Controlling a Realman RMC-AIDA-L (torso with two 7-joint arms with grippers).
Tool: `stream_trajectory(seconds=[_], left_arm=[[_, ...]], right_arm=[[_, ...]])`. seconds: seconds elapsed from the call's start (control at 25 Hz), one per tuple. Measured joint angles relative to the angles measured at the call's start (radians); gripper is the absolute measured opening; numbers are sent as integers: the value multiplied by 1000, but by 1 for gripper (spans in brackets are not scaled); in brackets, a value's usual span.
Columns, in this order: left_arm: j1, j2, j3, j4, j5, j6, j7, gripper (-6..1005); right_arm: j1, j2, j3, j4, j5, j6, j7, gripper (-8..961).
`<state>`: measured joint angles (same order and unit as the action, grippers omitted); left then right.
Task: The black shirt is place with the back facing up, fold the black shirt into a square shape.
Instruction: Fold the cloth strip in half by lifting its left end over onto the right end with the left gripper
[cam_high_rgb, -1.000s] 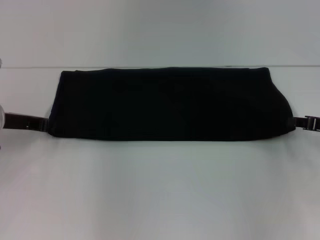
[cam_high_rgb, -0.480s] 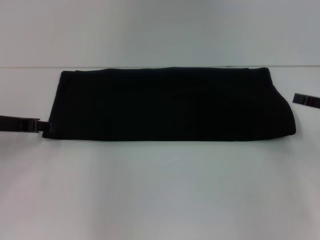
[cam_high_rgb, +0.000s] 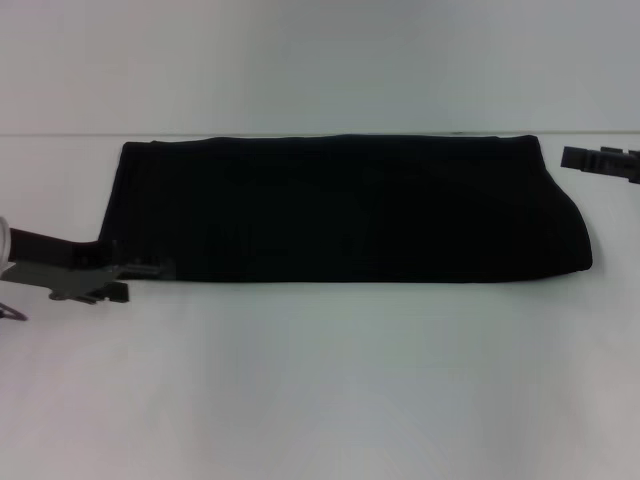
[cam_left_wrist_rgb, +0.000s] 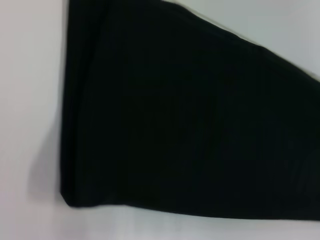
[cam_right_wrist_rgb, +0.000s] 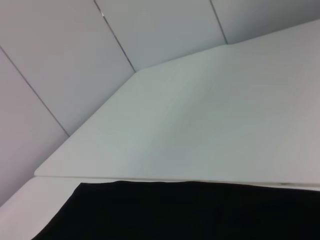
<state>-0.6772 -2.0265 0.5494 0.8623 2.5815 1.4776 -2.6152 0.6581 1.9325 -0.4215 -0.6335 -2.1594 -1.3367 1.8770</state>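
The black shirt (cam_high_rgb: 340, 205) lies folded into a long flat band across the far half of the white table, with no print showing. It also shows in the left wrist view (cam_left_wrist_rgb: 190, 115) and in the right wrist view (cam_right_wrist_rgb: 190, 212). My left gripper (cam_high_rgb: 140, 280) is at the shirt's front left corner, just off the cloth, with its fingers apart and holding nothing. My right gripper (cam_high_rgb: 572, 157) hangs beside the shirt's far right corner, apart from the cloth.
The white table (cam_high_rgb: 320, 380) stretches bare in front of the shirt. A seam runs just behind the shirt, with more white surface between it and a pale panelled wall (cam_right_wrist_rgb: 150, 40).
My left gripper has moved inward and toward the front, to the shirt's front left corner. My right gripper has moved toward the far right corner. The shirt has not moved.
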Motion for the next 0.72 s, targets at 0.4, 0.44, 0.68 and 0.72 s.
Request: stream_trajectory(seconds=[0.4, 0.44, 0.68, 0.72], left_arm=[[-12, 26, -218, -169, -2, -81, -205, 852], [-3, 26, -244, -175, -1, -86, -218, 852], [32, 20, -336, -191, -1, -100, -259, 852], [35, 20, -344, -202, -1, -108, -263, 853]], right_arm=[[48, 7, -86, 0, 0, -22, -90, 919], [52, 7, -87, 0, 0, -40, -102, 921], [71, 10, -88, -2, 3, -88, -132, 921], [75, 11, -89, -3, 3, -86, -132, 920]])
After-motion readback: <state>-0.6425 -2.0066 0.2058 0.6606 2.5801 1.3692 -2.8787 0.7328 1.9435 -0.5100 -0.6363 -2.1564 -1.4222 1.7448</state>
